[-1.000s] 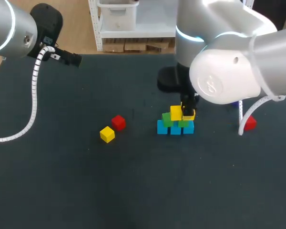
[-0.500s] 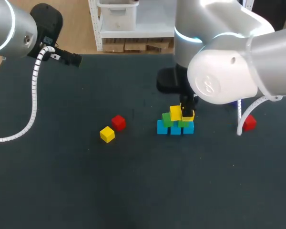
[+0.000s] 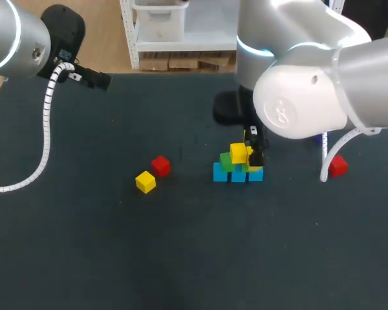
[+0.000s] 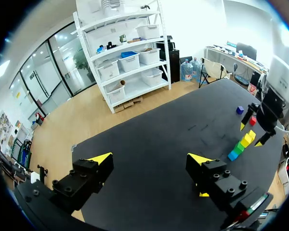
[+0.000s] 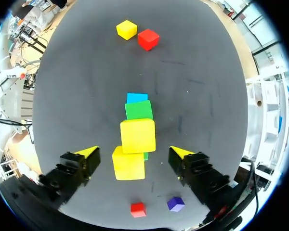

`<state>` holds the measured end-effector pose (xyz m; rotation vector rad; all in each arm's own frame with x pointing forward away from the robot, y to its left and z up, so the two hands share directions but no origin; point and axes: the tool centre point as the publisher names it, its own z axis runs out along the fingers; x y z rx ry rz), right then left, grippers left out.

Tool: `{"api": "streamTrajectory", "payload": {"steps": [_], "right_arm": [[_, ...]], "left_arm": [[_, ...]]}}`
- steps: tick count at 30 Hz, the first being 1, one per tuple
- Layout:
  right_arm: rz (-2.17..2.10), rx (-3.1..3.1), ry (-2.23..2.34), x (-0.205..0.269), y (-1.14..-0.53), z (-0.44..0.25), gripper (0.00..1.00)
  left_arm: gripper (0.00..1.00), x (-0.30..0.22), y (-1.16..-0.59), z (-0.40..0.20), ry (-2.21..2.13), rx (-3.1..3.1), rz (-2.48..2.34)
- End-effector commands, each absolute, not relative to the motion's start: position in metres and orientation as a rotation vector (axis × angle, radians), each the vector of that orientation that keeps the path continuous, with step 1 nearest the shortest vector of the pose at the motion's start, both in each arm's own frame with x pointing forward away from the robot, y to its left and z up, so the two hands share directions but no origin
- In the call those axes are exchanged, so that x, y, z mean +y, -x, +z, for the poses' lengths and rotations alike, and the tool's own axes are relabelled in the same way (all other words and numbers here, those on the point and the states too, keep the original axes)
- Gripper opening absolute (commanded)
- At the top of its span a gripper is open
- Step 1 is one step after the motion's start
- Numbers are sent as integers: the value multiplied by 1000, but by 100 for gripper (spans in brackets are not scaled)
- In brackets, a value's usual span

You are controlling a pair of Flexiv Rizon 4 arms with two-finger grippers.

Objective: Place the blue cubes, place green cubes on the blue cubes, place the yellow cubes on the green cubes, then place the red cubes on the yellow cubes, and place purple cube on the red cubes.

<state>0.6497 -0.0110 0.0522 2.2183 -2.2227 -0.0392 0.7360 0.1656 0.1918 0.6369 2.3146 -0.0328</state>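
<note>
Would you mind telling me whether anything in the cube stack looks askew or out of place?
The yellow cube between the right gripper's open fingers sits shifted sideways from the other yellow cube, with a sliver of green cube showing beside it. Nothing else stands out.

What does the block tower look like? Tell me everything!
The tower is a small stepped pile of plain, solid-coloured cubes on the dark table. At the bottom, blue cubes sit side by side. On them rest green cubes, and two yellow cubes top those. No red or purple cube is on it yet. The right gripper hangs open just above, one finger on each side of one of the yellow cubes, seemingly not touching.
</note>
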Motion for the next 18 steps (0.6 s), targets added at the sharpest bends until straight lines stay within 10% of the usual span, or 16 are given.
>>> {"api": "streamTrajectory", "payload": {"steps": [1,6,18], "right_arm": [[-19,-2240,-2210,-17,-648,55,100],[-15,-2252,-2199,-21,-648,55,50],[-20,-2252,-2195,-21,-649,52,41]], "left_arm": [[100,166,-737,192,-639,2315,-36],[100,166,-737,192,-639,2315,-36],[100,166,-737,192,-639,2315,-36]]}}
